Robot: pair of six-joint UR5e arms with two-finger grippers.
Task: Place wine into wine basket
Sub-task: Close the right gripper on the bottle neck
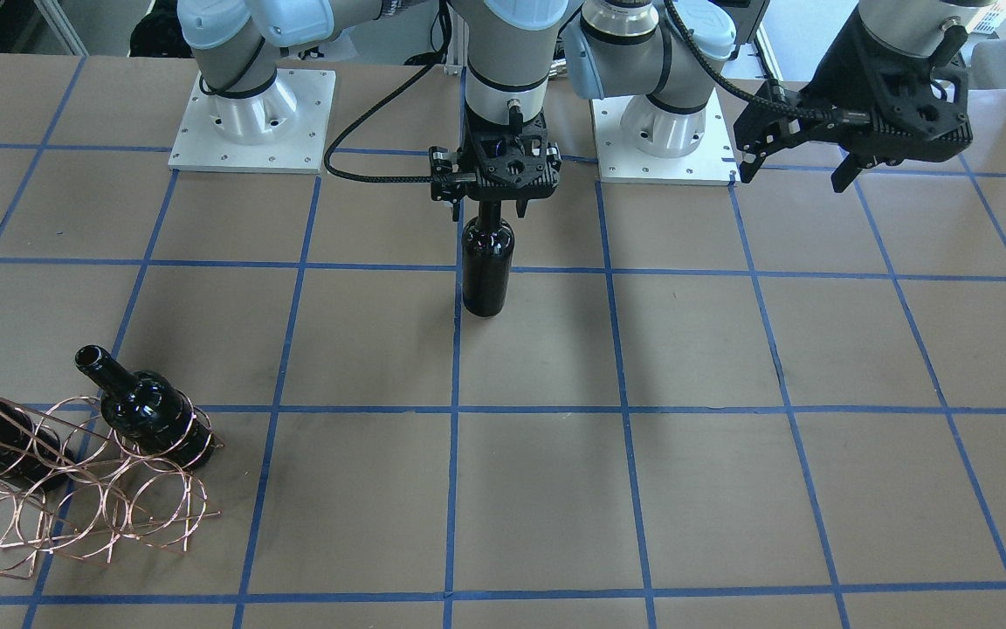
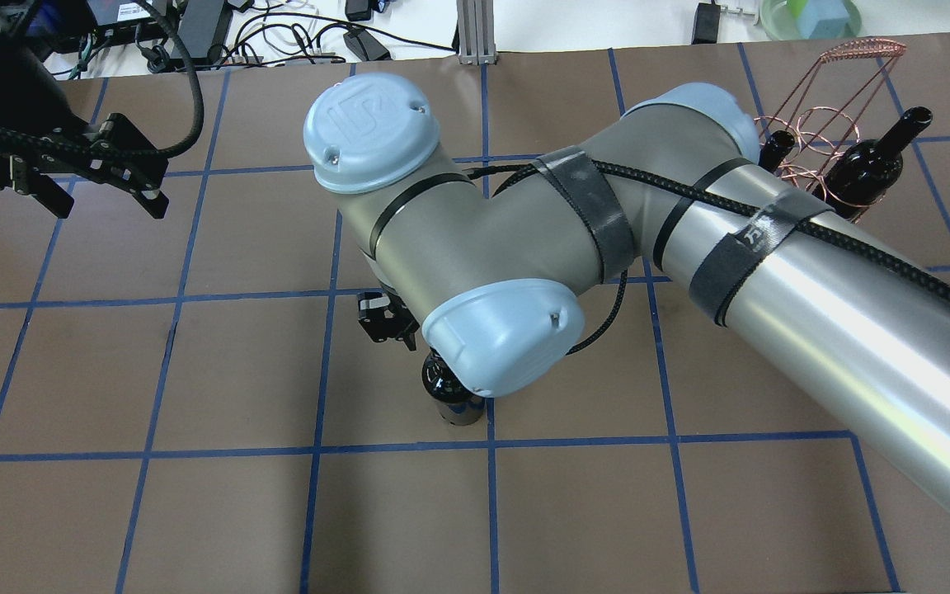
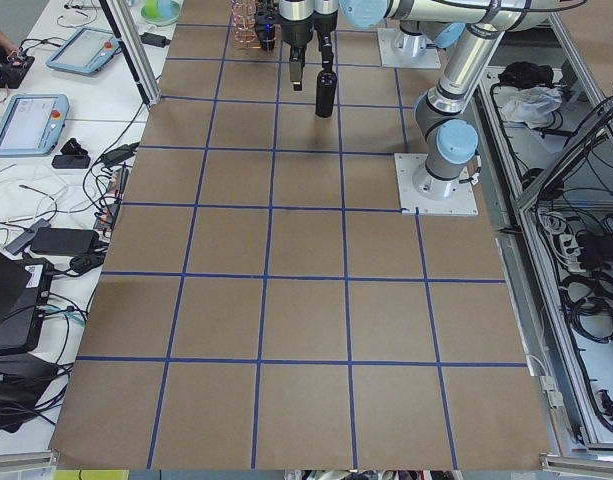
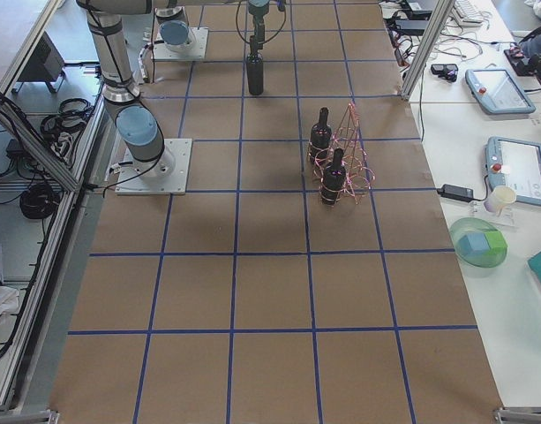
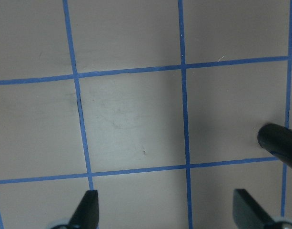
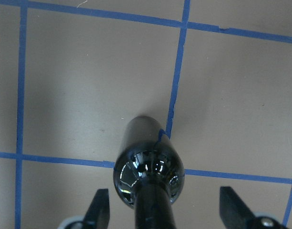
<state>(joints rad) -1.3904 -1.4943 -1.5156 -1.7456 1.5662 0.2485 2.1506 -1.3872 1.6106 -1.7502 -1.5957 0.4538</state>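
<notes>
Brown paper ruled into squares by blue tape covers the tabletop (image 1: 730, 349), with the two arm bases bolted along one edge. The wine (image 1: 487, 271) stands upright near the middle, directly below the right jaws, and appears to rest on its base. In the right wrist view its slim neck rises between the two fingertips (image 6: 100, 207), which stand wide with a clear gap on either side, so these jaws straddle the neck but grip nothing. The left jaws hang well off to the side over bare paper, spread wide and empty.

The wine basket (image 1: 75, 498) sits well away from the right jaws, out toward the tabletop's end on that arm's own side, with two more bottles (image 1: 154, 415) already standing in its hoops.

The bottle is glass: rigid, probably weighty for its size, glossy enough to slip, and breakable if dropped or knocked. The neck just under the lipped mouth looks the best hold, since the lip would stop a slide. The thin wire rack is likely light and may shift when nudged.
</notes>
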